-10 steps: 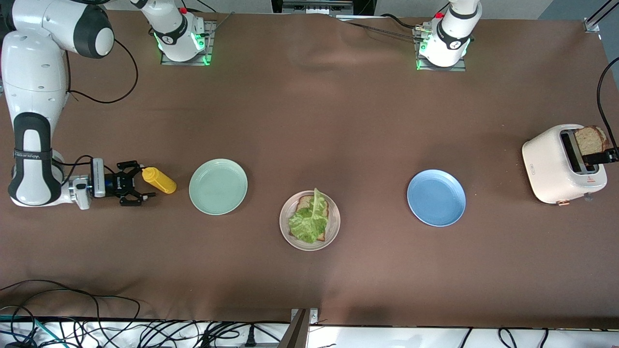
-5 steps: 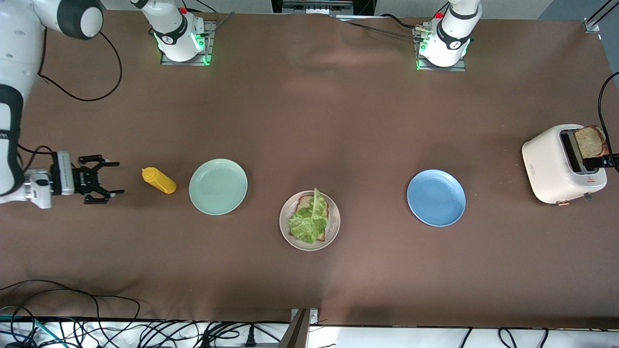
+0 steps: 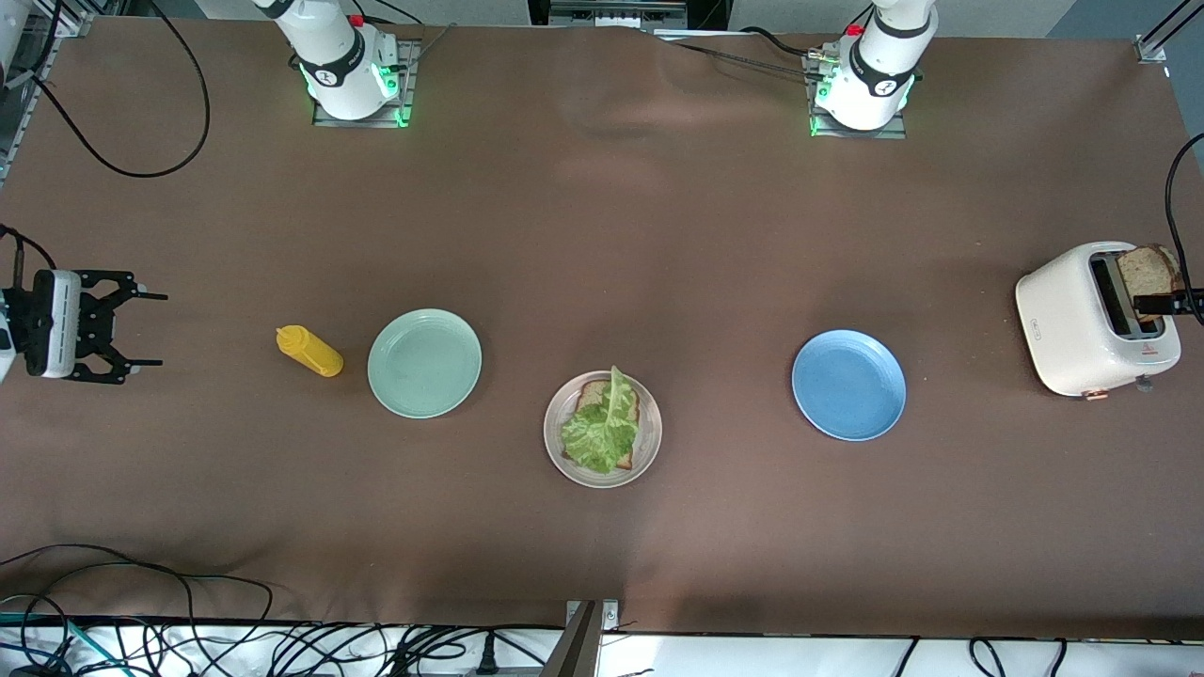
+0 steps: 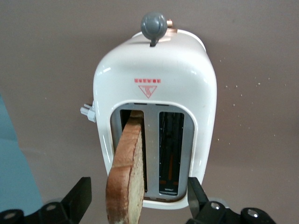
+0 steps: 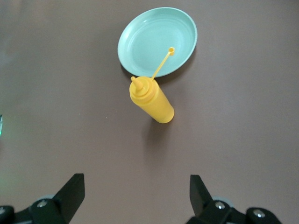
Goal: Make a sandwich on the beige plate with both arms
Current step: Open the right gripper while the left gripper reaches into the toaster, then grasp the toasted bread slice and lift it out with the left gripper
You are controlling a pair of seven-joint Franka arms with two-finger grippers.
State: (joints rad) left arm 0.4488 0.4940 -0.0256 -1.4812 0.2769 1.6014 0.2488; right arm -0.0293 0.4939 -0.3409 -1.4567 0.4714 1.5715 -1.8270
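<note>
My left gripper hangs spread astride the toast slice standing on edge in the toaster; my right gripper, spread and empty, moves up and away from the yellow bottle. Low at centre frame, well apart from both, the beige plate carries a bottom slice under a lettuce leaf that points up-frame, between the mint plate and the blue plate

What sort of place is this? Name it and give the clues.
Probably a robotics lab staged as a kitchen: bolted-down white robot arm bases, loose black cables along the brown table's edge, and a white two-slot toaster.
</note>
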